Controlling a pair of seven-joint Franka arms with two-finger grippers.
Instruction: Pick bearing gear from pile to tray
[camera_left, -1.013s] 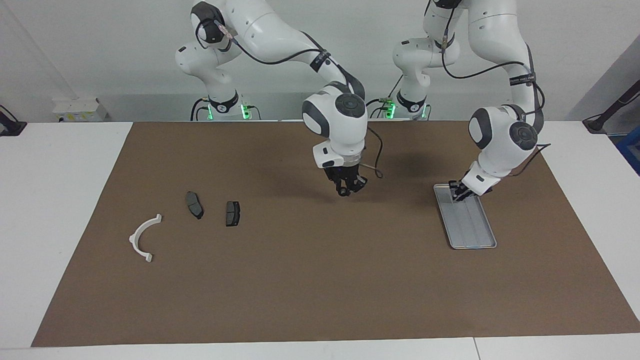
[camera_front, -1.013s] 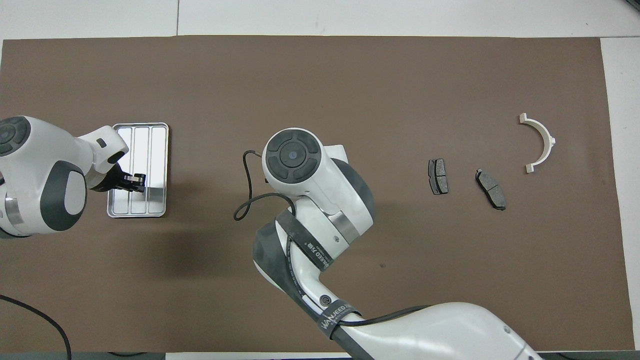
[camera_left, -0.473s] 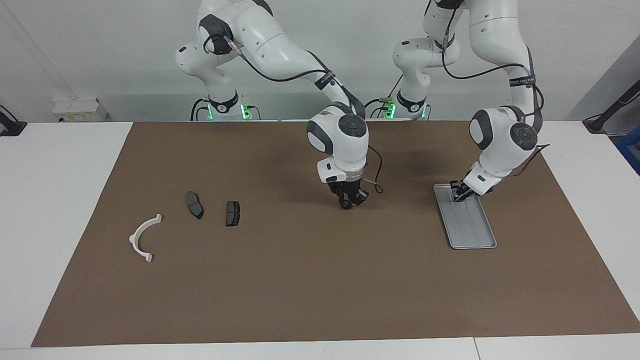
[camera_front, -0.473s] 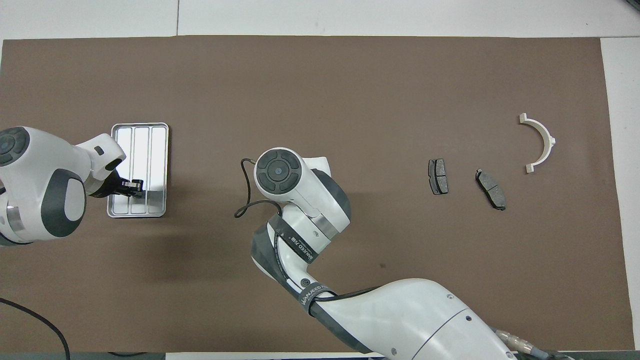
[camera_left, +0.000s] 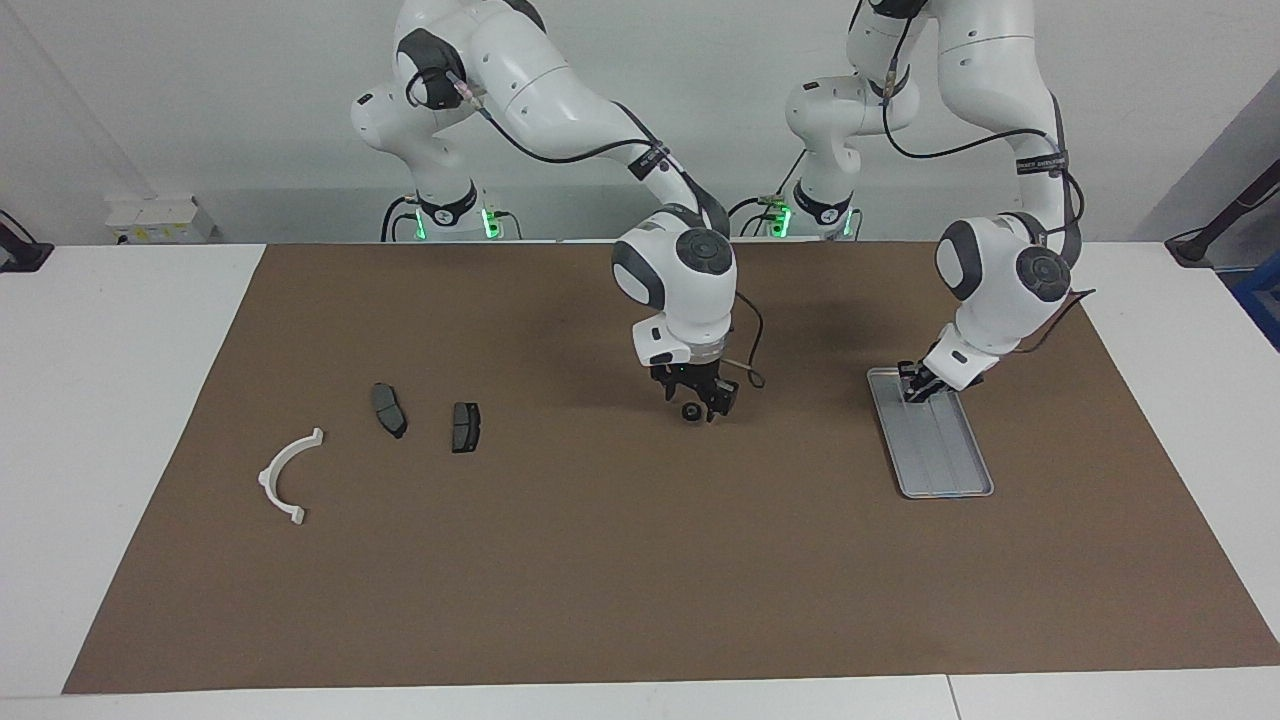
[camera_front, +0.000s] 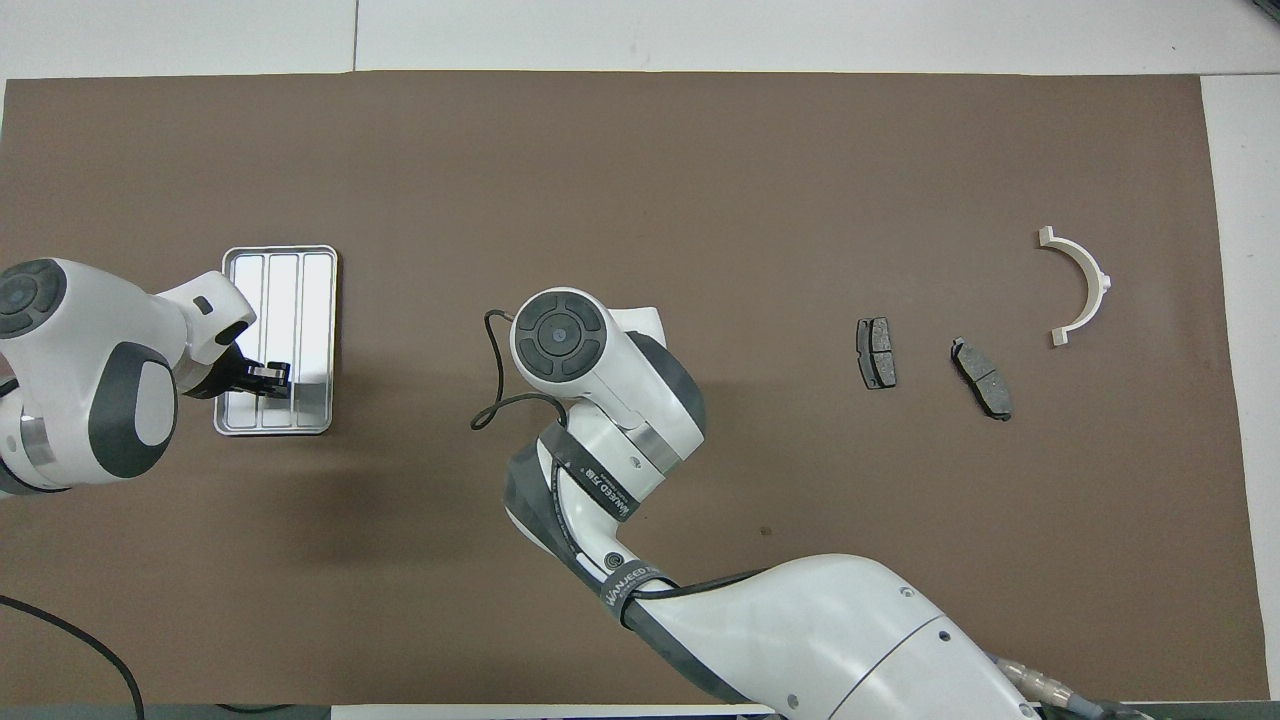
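A small black round bearing gear (camera_left: 690, 411) lies on the brown mat mid-table, right under my right gripper (camera_left: 697, 402), whose fingers stand open to either side of it. In the overhead view the right wrist hides both. The silver tray (camera_left: 950, 470) (camera_front: 300, 270) lies toward the left arm's end. My left gripper (camera_left: 913, 391) (camera_front: 275, 375) is partly closed low over the tray's end nearer the robots; I cannot tell if it holds anything. The pile's other parts lie toward the right arm's end.
Two dark brake pads (camera_left: 388, 409) (camera_left: 465, 426) and a white curved arc (camera_left: 285, 478) (camera_front: 1080, 285) lie apart on the mat. A black cable (camera_front: 490, 410) loops beside the right wrist. The brown mat (camera_left: 600, 560) covers most of the white table.
The right gripper came down to the mat and opened, and the black piece it held now lies between its fingers. The left gripper shifted slightly over the tray.
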